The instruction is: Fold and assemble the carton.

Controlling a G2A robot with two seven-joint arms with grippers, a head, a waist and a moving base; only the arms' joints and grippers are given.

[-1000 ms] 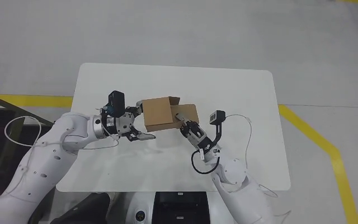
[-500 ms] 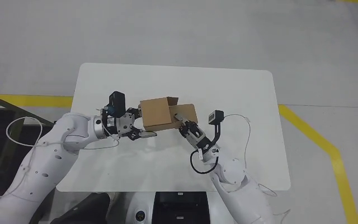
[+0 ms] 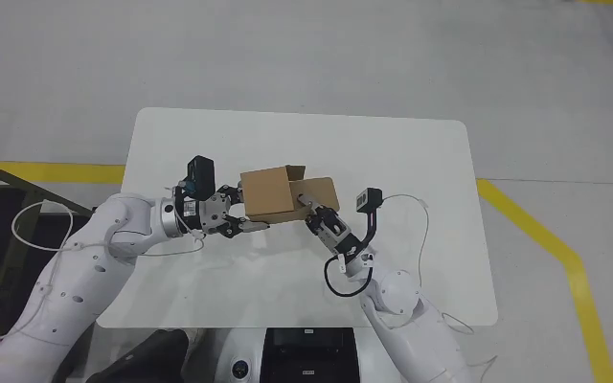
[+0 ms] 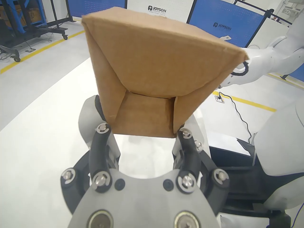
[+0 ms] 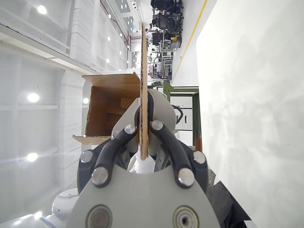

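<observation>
In the top view, the carton [image 3: 273,194] is hanging above the white table [image 3: 421,172], carried between both arms. The left gripper [image 3: 243,210] is taking one end and the right gripper [image 3: 308,206] the other.

In the left wrist view, the fingers [image 4: 184,141] are straddling the carton's folded end and appear to be pressing on both side walls. The walls are showing as plain brown corrugated board, matte and slightly fuzzy, with creased corners and overlapping panels.

In the right wrist view, the right gripper is pinching one flap [image 5: 143,84] edge-on, its jaws closing flat on the thin board. Beyond it the carton is gaping open, with more loose flaps sticking out.

The carton is probably handling as light and fairly stiff, though likely crushing under a hard squeeze. Holds are best taken flat across a panel or near a crease, where the board is bending cleanly.
</observation>
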